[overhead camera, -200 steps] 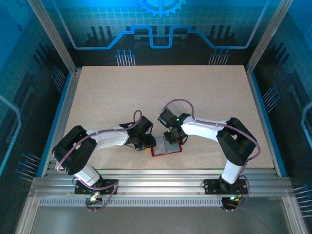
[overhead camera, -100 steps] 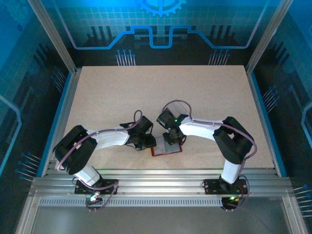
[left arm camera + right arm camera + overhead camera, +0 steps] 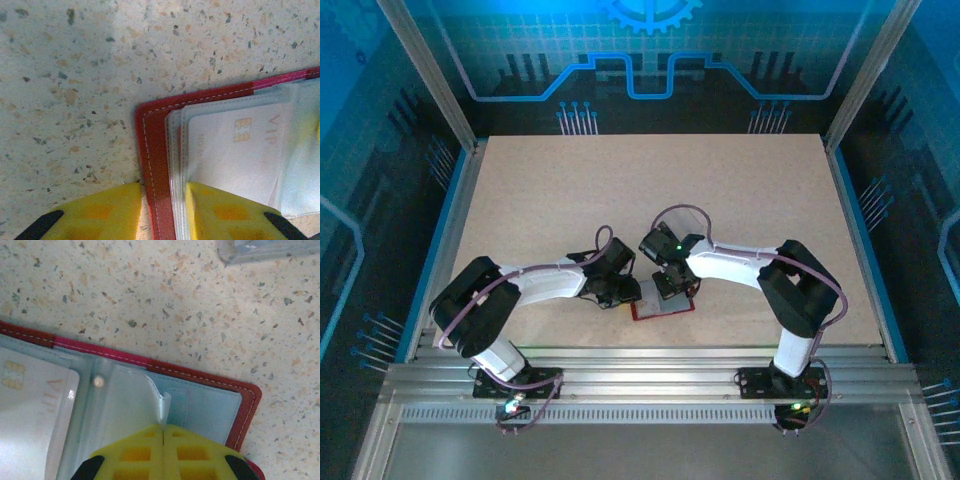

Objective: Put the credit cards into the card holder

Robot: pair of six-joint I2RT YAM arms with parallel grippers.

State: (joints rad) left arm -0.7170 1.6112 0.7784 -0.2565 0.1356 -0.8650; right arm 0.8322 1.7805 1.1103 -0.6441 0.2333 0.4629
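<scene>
Fingers (image 3: 107, 212) of your left gripper (image 3: 163, 197) stand apart, gripping nothing. They straddle the stitched red edge of the card holder (image 3: 155, 125), one outside it, one over the sleeves, apparently pinning it. The holder lies open by the table's (image 3: 620, 190) near edge, about midway along. Your right gripper (image 3: 163, 432) is pinched tight on a pale pocket leaf (image 3: 162, 402). One credit card (image 3: 235, 150) already sits in a sleeve. Press down firmly with the left, and lift the leaf gently, only enough to open the pocket's mouth.
</scene>
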